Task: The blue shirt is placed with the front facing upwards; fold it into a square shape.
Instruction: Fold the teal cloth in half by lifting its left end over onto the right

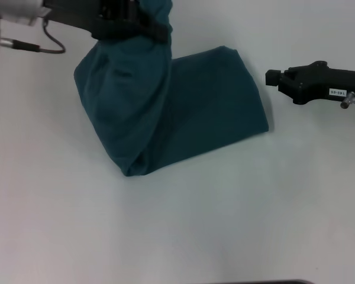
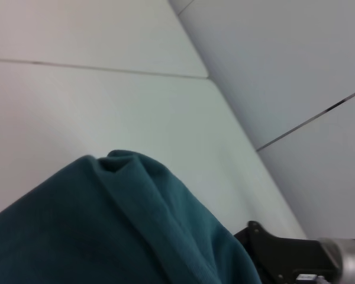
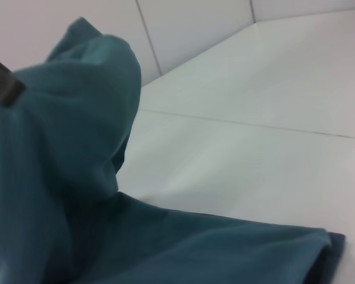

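The blue shirt lies partly folded on the white table, plain teal side up, with no lettering showing. Its left portion is lifted into a hanging drape that runs up to my left gripper at the top edge of the head view, which is shut on the fabric. My right gripper hovers just off the shirt's right edge, apart from the cloth. The left wrist view shows bunched teal folds, with the right gripper beyond them. The right wrist view shows the raised drape above the flat folded layer.
The white table spreads wide in front of and to the right of the shirt. A grey cable loops from the left arm at the upper left. Pale wall panels with seams stand behind the table.
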`<state>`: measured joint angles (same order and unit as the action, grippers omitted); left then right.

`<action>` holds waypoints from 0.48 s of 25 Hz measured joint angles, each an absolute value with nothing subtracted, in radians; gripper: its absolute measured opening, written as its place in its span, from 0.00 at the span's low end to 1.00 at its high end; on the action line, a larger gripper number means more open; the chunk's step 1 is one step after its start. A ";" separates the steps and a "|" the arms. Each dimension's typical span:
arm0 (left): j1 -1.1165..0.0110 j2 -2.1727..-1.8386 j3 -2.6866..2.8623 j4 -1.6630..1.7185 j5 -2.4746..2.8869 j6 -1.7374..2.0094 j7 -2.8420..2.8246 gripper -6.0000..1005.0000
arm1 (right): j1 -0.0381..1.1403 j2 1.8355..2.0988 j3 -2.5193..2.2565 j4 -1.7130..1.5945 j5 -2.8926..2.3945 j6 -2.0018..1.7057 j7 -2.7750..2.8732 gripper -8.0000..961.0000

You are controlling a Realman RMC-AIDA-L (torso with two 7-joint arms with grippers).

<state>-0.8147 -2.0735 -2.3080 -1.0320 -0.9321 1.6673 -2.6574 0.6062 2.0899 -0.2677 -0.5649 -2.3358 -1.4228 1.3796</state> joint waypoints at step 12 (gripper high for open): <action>-0.867 -2.114 -2.131 -0.986 -0.928 1.522 -2.744 0.08 | 0.582 2.087 -0.261 -0.602 -2.327 -1.410 1.376 0.07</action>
<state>-0.8674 -2.1136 -2.1306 -0.9860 -0.9280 1.5223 -2.7443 0.5824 2.0866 -0.2610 -0.6016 -2.3269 -1.4105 1.3757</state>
